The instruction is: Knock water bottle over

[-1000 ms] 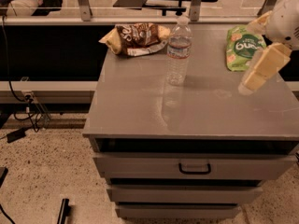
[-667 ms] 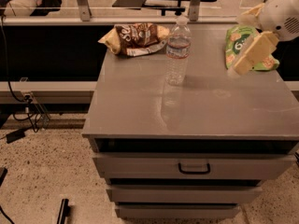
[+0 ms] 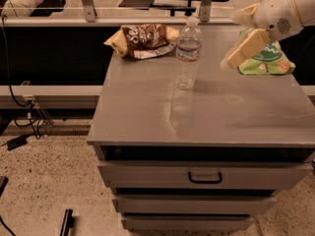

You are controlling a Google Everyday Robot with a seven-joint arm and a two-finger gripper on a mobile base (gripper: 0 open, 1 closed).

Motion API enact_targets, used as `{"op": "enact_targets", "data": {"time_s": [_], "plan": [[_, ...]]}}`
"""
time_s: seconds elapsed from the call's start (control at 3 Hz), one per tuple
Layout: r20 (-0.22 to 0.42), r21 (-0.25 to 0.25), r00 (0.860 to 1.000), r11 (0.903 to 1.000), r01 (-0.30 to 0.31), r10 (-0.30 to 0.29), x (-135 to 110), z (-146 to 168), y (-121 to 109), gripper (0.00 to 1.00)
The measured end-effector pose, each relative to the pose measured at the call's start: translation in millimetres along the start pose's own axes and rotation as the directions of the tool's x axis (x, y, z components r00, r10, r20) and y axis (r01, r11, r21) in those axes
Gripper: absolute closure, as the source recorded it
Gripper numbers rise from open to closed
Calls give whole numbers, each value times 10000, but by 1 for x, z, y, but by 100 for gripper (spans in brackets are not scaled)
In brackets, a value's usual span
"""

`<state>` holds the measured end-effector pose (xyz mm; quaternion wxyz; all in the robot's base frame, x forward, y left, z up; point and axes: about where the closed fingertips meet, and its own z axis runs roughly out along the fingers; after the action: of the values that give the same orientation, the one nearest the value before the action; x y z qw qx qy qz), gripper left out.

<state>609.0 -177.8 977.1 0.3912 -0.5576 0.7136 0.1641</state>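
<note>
The water bottle (image 3: 188, 55) is clear ribbed plastic with a white cap and a narrow dark red-and-white label band. It stands upright on the grey cabinet top (image 3: 147, 117), toward the back and near the middle. My gripper (image 3: 242, 45), white and cream, hangs above the back right of the top. It is to the right of the bottle at about label height, apart from it by a small gap. It holds nothing that I can see.
A brown chip bag (image 3: 145, 39) lies at the back left of the bottle. A green snack bag (image 3: 269, 62) lies at the back right, partly behind the gripper. Drawers (image 3: 204, 177) are below the top. Cables (image 3: 24, 117) lie on the floor to the left.
My gripper has moved left across the green snack bag toward the water bottle. The bottle and both bags have not moved.
</note>
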Motion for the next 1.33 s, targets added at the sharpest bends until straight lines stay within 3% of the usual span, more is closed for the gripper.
{"op": "enact_targets", "data": {"time_s": [0.67, 1.33], "plan": [[1386, 110, 9903, 9999, -53, 37, -14, 41, -23, 0], [2132, -457, 9768, 9989, -120, 215, -31, 74, -20, 0]]}}
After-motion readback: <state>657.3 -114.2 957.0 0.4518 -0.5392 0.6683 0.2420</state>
